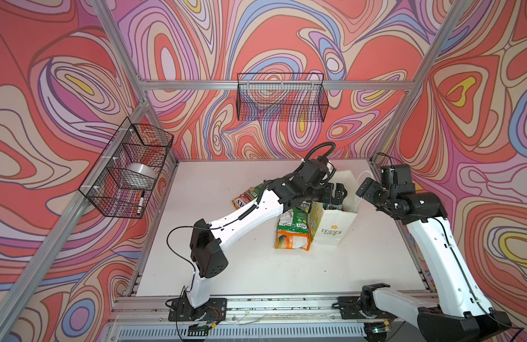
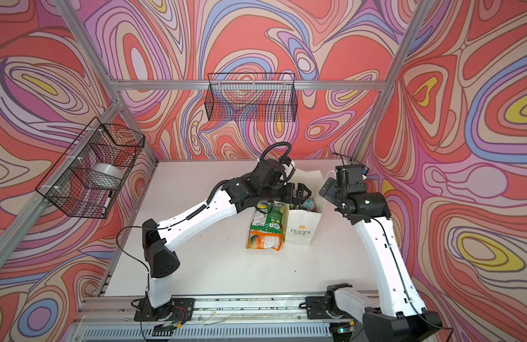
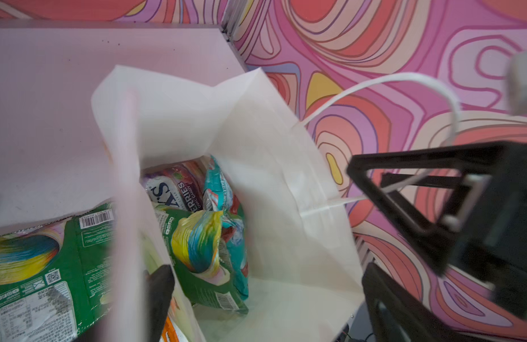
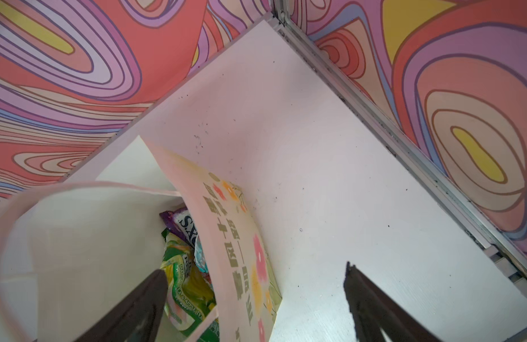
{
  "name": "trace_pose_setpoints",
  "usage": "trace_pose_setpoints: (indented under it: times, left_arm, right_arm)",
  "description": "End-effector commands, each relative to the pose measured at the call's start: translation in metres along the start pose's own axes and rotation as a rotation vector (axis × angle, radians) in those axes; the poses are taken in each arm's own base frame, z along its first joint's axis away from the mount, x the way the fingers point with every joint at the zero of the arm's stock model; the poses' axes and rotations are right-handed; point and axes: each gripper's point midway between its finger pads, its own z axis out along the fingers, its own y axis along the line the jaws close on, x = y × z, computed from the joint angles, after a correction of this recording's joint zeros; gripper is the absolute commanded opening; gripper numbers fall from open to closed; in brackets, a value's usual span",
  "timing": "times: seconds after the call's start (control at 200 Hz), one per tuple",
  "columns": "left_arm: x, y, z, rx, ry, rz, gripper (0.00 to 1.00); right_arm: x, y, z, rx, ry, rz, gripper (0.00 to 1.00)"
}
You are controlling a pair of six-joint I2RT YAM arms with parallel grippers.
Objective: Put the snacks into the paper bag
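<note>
Black wire mesh makes up the side basket [image 1: 108,192] at the far left, hung on the aluminium frame [image 1: 197,85]. It holds a glossy white bowl [image 1: 141,174] and a slim marker [image 1: 141,202]. A longer back basket [image 1: 281,97] of the same mesh hangs at the rear.

Further right, on the counter [image 1: 226,266], an orange packet [image 1: 243,202] of crinkled shiny film lies partly under the white shell of the left arm [image 1: 256,210]. Next, a flat green packet [image 1: 295,217] overlaps an orange-ended packet [image 1: 292,241], both touching the side of the paper bag [image 1: 333,229].

The bag stands upright toward the counter's right rear — smooth white paper with sharp folds, a yellow flower and green lettering on its front. A white cord handle [image 3: 404,86] arches from its rim. Its mouth gapes. Inside lie a purple packet [image 3: 173,189], a teal packet [image 3: 218,189] and a crumpled green packet [image 3: 203,254], all creased and reflective.

The left tool [image 1: 338,193] hovers over the mouth, fingers spread and empty. The right tool [image 4: 255,268] sits just beside the bag's right rim, also released — in its wrist view the bag's printed wall shows between its dark fingers, unpinched.

The counter is matte white and flecked with small dark specks. Walls [image 1: 286,35] on three sides carry swirling bands of coral, lilac, blue and yellow.
</note>
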Motion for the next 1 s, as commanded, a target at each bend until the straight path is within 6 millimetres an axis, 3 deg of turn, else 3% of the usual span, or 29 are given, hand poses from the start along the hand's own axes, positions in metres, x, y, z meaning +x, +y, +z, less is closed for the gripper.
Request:
trace_pose_setpoints:
  times: [0.0,0.17,0.496,0.671,0.836,0.992]
  left_arm:
    - [-0.03,-0.039,-0.063,0.11,-0.104,0.105,1.0]
    - [-0.037,-0.044,-0.123,0.111,-0.18,0.174,1.0]
    - [0.007,0.042,-0.186,-0.114,-0.227,0.128,1.0]
    - [0.044,0.084,-0.198,-0.181,-0.137,0.064,1.0]
    - [0.095,0.119,-0.189,-0.243,0.021,0.017,1.0]
    - [0.136,0.136,-0.177,-0.251,0.138,-0.026,1.0]
  right_arm:
    - [0.01,0.01,0.016,-0.037,0.047,-0.003,0.91]
    - [0.009,0.011,0.027,-0.026,0.041,-0.009,0.75]
    - [0.015,0.02,0.047,-0.03,0.088,-0.032,0.39]
    - [0.019,0.02,0.051,-0.022,0.107,-0.049,0.22]
    - [0.016,0.022,0.048,-0.036,0.1,-0.065,0.0]
    - [0.018,0.027,0.049,-0.056,0.116,-0.078,0.0]
